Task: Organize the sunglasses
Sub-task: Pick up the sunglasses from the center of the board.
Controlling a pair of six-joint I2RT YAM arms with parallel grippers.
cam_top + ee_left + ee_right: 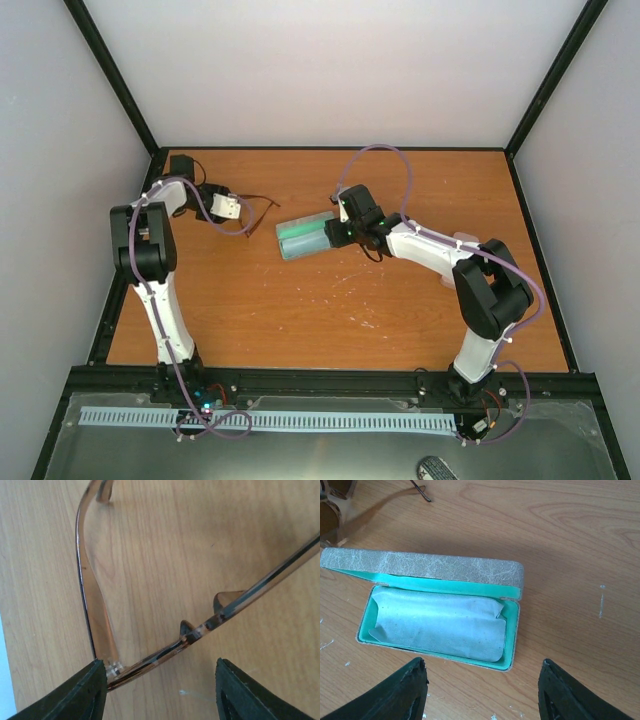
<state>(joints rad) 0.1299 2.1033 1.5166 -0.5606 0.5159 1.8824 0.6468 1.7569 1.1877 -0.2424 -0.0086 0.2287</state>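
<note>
Sunglasses (165, 649) sit between my spread left jaws, hinge at one finger (75, 692); an off-centre squeeze could flip them. Right jaws gape over the open case (430, 570)

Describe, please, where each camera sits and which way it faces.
Top external: above and behind the bases, looking down on the table; both arms, left gripper and right gripper show.
Left wrist: on the left arm, looking down at the brown sunglasses; its open fingers show.
Right wrist: on the right arm, looking down at the open case holding a cloth; its open fingers show.
Shared: top and right wrist both show the case.
</note>
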